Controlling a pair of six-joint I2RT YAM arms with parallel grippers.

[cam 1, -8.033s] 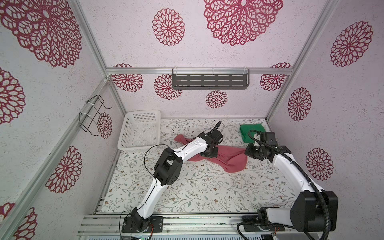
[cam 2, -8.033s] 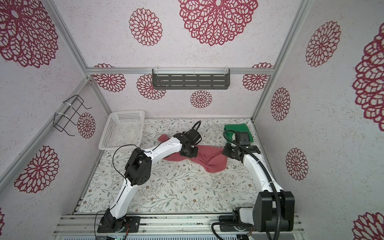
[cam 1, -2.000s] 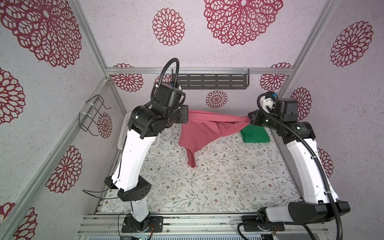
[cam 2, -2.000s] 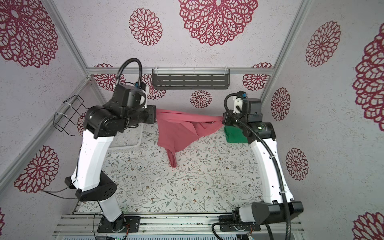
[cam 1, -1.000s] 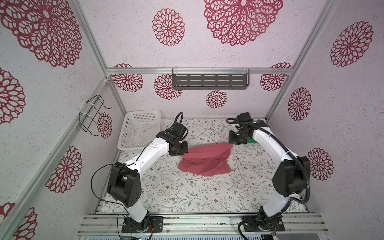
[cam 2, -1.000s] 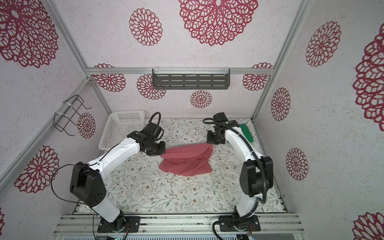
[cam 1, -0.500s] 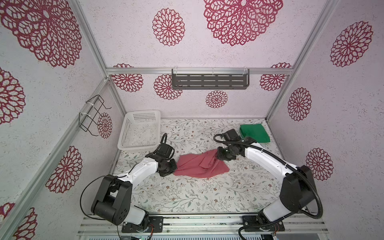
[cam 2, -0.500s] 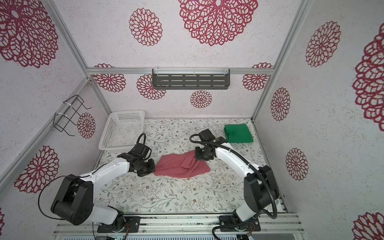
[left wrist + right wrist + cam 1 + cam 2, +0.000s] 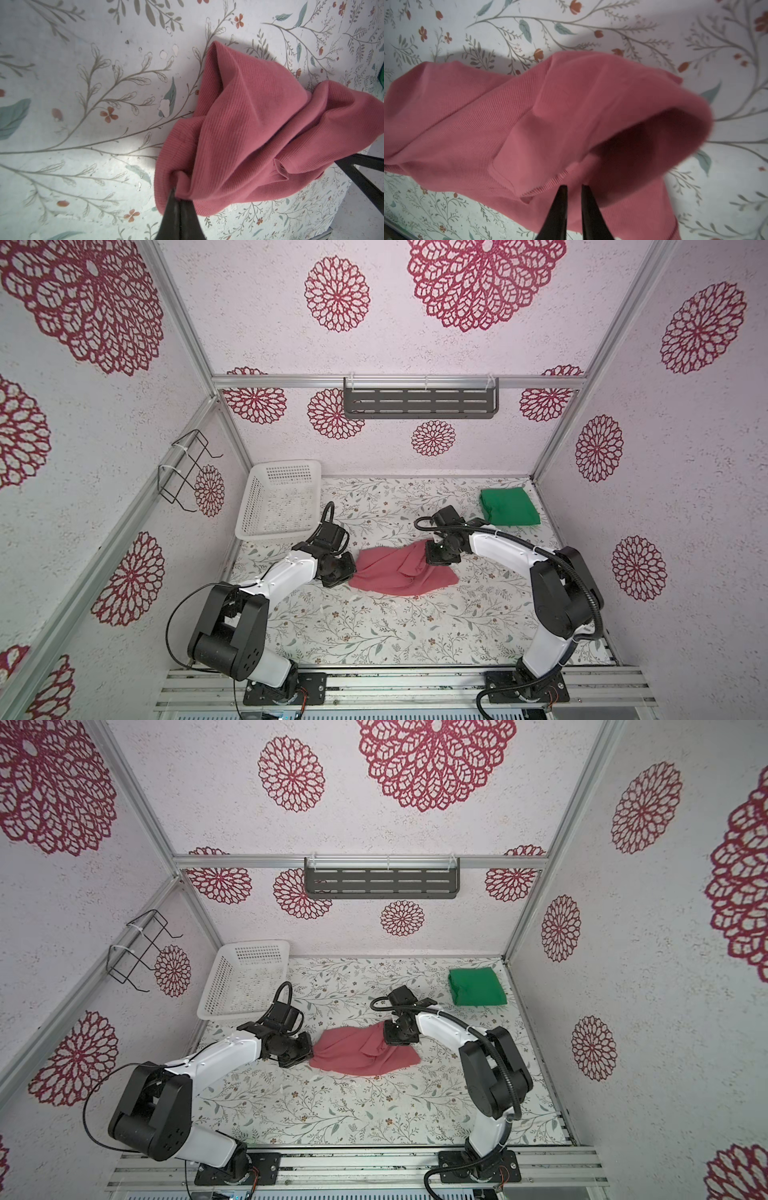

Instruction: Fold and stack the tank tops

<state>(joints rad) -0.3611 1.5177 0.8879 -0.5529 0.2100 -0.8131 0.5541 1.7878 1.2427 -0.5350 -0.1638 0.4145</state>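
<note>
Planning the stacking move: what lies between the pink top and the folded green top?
In both top views, only the right arm's wrist and bare floral tabletop separate the pink top from the green top.

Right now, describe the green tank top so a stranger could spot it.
Start at the flower-patterned table and go to its far right corner. There lies the green tank top, folded into a neat square, unlike the crumpled pink tank top mid-table.
</note>
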